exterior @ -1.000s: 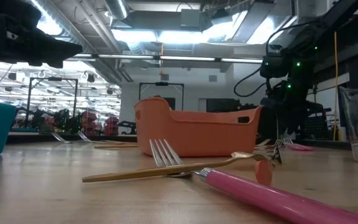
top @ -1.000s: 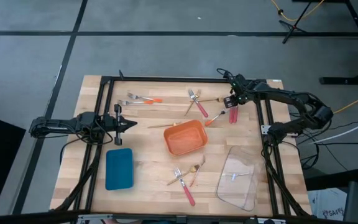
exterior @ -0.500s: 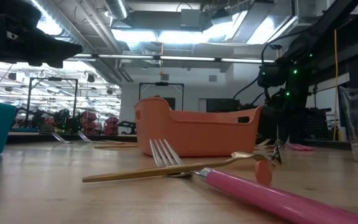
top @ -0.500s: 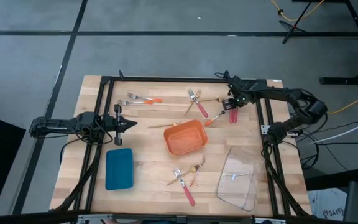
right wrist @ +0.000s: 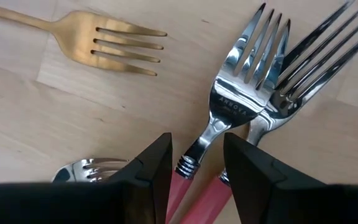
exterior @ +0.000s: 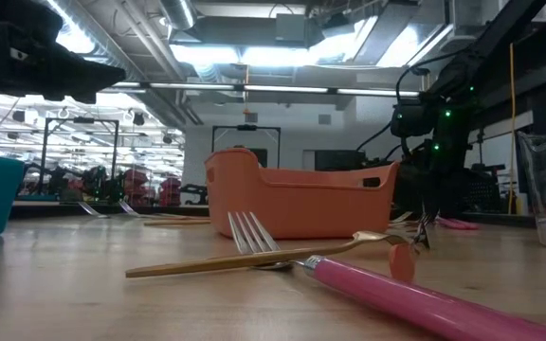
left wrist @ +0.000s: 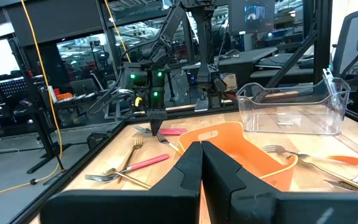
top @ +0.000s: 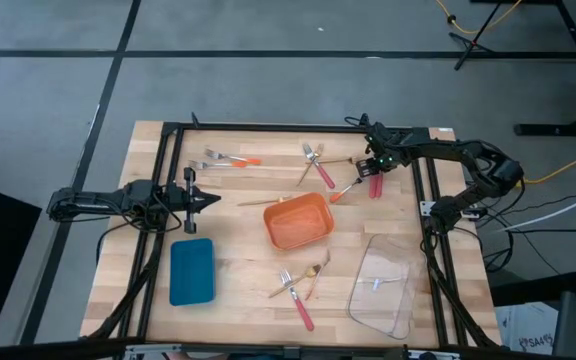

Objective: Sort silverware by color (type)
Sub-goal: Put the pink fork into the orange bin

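My right gripper [top: 370, 168] is open and low over two pink-handled forks [top: 375, 184] that lie flat side by side near the table's far right. In the right wrist view its fingers [right wrist: 158, 163] stand on either side of one fork's neck [right wrist: 199, 149] without touching it. A gold fork [right wrist: 112, 43] and another fork's tines [right wrist: 87, 168] lie close by. My left gripper [top: 211, 200] is shut and waits above the table's left side, holding nothing. More forks lie scattered at the far side [top: 232, 159] and at the near middle [top: 301, 288].
An orange tray [top: 296, 221] stands mid-table, a blue tray [top: 191, 270] at the near left and a clear tray [top: 383, 285] at the near right. An orange-handled fork [top: 346, 188] lies between the pink forks and the orange tray. The black frame rail [top: 420, 190] runs beside my right gripper.
My right gripper has moved down toward the pink-handled forks and slightly toward the table's left. The forks have stayed where they were.
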{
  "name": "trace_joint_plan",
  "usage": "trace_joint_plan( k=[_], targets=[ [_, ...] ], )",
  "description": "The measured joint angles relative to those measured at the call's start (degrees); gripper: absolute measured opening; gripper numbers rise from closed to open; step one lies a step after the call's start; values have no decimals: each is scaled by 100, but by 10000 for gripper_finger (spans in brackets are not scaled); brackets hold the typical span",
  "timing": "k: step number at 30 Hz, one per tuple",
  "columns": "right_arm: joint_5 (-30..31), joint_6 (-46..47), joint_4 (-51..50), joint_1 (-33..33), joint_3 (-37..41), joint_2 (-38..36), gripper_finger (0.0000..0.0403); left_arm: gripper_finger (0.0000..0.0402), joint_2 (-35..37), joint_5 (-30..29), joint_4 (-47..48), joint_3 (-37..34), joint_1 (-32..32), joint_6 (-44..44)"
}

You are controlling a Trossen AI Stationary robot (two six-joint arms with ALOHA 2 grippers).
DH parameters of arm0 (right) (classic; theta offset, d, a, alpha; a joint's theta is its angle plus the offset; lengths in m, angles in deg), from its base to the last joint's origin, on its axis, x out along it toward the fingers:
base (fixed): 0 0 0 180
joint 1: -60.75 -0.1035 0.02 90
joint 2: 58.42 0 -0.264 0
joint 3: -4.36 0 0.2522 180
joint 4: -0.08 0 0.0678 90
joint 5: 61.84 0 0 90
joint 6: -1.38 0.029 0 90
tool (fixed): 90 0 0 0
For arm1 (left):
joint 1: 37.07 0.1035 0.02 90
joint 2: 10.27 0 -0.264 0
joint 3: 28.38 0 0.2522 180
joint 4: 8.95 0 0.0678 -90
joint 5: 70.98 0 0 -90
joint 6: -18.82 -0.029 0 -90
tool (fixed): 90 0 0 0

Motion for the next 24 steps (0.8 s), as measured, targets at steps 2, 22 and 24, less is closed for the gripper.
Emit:
trace_joint_plan(
  k=[2,22,24],
  targets=[
    [0,2,0,0,0,0,133,0,-2,0,0,-2,0,0],
    [-4,-16,-2,0,2,0,133,0,-1,0,2,0,-1,0],
    [-88,-37,-2,2,4,0,133,0,-2,0,2,-2,-2,0]
  ],
)
